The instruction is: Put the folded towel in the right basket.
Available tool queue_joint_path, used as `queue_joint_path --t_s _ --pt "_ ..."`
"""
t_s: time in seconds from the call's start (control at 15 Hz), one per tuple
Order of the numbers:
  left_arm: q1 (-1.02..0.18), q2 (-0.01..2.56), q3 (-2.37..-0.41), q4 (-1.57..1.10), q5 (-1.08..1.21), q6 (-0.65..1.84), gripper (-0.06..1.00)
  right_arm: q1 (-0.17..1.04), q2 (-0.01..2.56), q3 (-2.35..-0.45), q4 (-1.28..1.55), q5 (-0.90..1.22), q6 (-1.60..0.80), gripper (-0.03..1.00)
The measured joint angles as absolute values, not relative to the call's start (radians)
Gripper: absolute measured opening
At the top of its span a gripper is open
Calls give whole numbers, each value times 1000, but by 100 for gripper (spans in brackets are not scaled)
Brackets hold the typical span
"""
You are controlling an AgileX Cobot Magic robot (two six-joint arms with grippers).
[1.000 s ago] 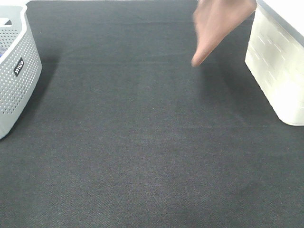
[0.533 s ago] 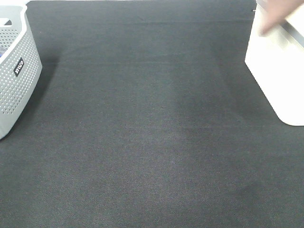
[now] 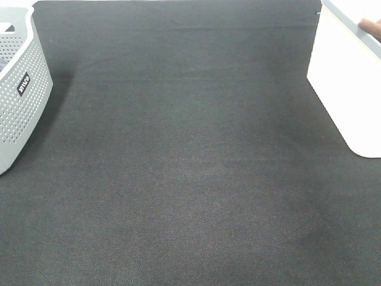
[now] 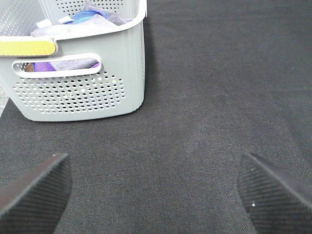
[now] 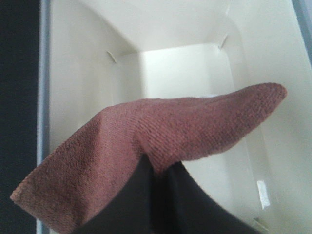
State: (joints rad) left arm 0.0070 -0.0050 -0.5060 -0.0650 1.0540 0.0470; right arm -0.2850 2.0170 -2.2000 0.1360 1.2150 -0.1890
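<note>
The folded towel (image 5: 146, 141) is reddish-brown and hangs from my right gripper (image 5: 158, 170), which is shut on it. It hangs over the open inside of the white right basket (image 5: 175, 73). In the high view only a sliver of the towel (image 3: 370, 24) shows above the right basket (image 3: 348, 83) at the top right edge. My left gripper (image 4: 156, 190) is open and empty, its two dark fingertips (image 4: 36, 187) well above the black cloth.
A grey perforated basket (image 3: 18, 89) stands at the left edge; in the left wrist view (image 4: 83, 87) it holds several coloured cloths. A black cloth (image 3: 178, 149) covers the table between the two baskets.
The towel has moved right and away, from over the cloth near the middle to above the right basket, almost out of the high view.
</note>
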Motion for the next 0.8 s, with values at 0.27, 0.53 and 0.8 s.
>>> queue_joint_path --t_s 0.27,0.53,0.8 --pt "7 -5 -506 -65 1054 47 87 -288 2084 -2200 136 1217 -171 24" --pt "7 -5 -506 -65 1054 47 87 -288 2125 -2200 117 1218 -110 57" --pt "7 -5 -506 -65 1054 47 87 -288 2087 -2200 242 1219 -84 63"
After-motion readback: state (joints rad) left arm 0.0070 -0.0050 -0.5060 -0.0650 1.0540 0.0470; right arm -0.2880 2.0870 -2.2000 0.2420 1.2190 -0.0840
